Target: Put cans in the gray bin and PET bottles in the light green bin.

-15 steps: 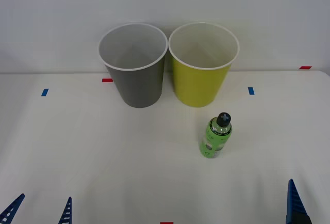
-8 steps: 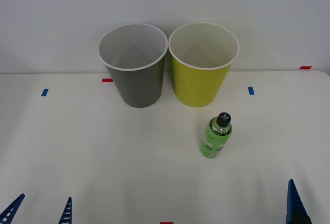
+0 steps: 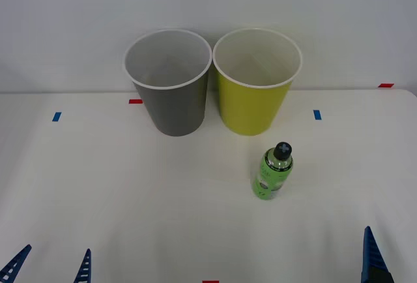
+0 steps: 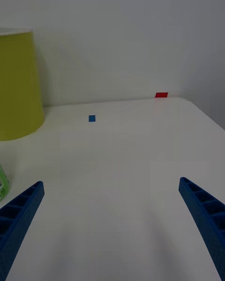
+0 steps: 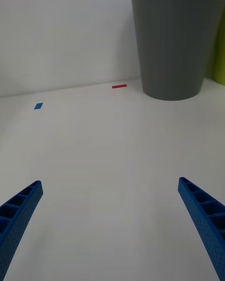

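The gray bin (image 3: 174, 110) and the light green bin (image 3: 253, 107) stand side by side at the table's back, both upright with pale insides. One PET bottle (image 3: 272, 173), green-labelled with a black cap, stands upright in front of the light green bin. Cans are out of view. My left gripper (image 3: 51, 268) is open at the near left edge, far from the bins. My right gripper (image 4: 112, 225) is open at the near right, with the bottle well to the left of and beyond its fingers. Neither gripper holds anything.
Small blue tape marks (image 3: 57, 117) and red tape marks (image 3: 135, 101) lie on the white table (image 3: 130, 192). A plain wall rises close behind the bins. The table's right edge (image 4: 206, 117) runs near my right gripper.
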You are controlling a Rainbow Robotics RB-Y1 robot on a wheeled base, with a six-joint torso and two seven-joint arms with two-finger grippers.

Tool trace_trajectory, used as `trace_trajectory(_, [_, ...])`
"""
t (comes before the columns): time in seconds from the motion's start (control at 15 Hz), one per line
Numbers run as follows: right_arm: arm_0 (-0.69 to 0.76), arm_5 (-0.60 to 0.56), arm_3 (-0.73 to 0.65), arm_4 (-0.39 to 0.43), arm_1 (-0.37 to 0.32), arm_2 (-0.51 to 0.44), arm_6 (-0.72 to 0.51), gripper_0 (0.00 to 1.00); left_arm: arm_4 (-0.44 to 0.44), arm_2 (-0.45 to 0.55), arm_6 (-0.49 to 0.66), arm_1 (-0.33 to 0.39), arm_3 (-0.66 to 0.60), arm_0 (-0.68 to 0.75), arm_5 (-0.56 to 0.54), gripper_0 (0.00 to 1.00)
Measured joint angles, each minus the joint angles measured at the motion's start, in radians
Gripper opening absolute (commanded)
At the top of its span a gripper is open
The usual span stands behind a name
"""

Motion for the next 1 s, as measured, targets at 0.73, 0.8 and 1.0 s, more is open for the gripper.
trace_trajectory(0.73, [-0.004,0.009,0.032,0.0,0.006,0.004,0.0,1.0,0.0,0.0,0.0,0.0,0.0,0.0,0.0,1.0])
trace_trajectory(0.8, [-0.007,0.005,0.046,0.001,0.01,0.009,0.001,1.0,0.0,0.0,0.0,0.0,0.0,0.0,0.0,1.0])
trace_trajectory(1.0, [-0.027,-0.008,0.03,0.014,-0.042,0.048,0.011,1.0,0.0,0.0,0.0,0.0,0.0,0.0,0.0,1.0])
